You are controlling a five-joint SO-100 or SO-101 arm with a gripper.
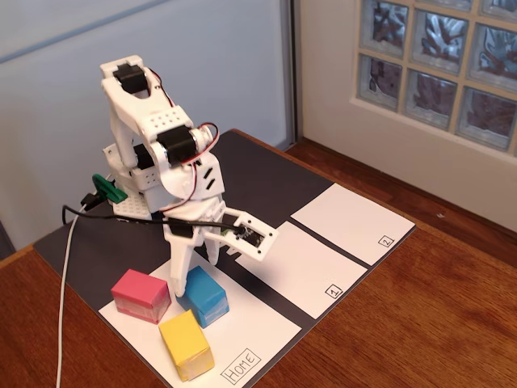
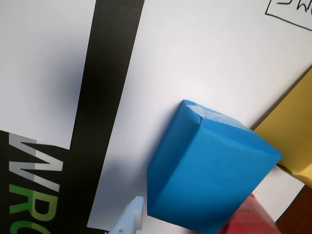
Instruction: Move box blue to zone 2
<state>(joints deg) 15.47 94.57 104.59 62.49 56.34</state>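
Note:
The blue box [image 1: 203, 296] stands on the white Home sheet [image 1: 250, 327], between a pink block and a yellow block. My gripper [image 1: 194, 273] hangs just over the blue box's far side. Its jaws stand apart, with one long finger [image 1: 181, 271] coming down on the box's left. In the wrist view the blue box [image 2: 209, 175] fills the lower middle, and one pale fingertip [image 2: 130, 218] sits just beside its left face with a small gap. The other finger is out of view there. Zone 2 [image 1: 347, 220], with its boxed "2", lies empty at the far right of the mat.
The pink block [image 1: 141, 295] is close on the blue box's left and the yellow block [image 1: 187, 345] is just in front. Zone 1 [image 1: 295, 267] lies between Home and zone 2. The black mat [image 1: 258, 182] sits on a wooden table. A white cable [image 1: 66, 275] runs along the left.

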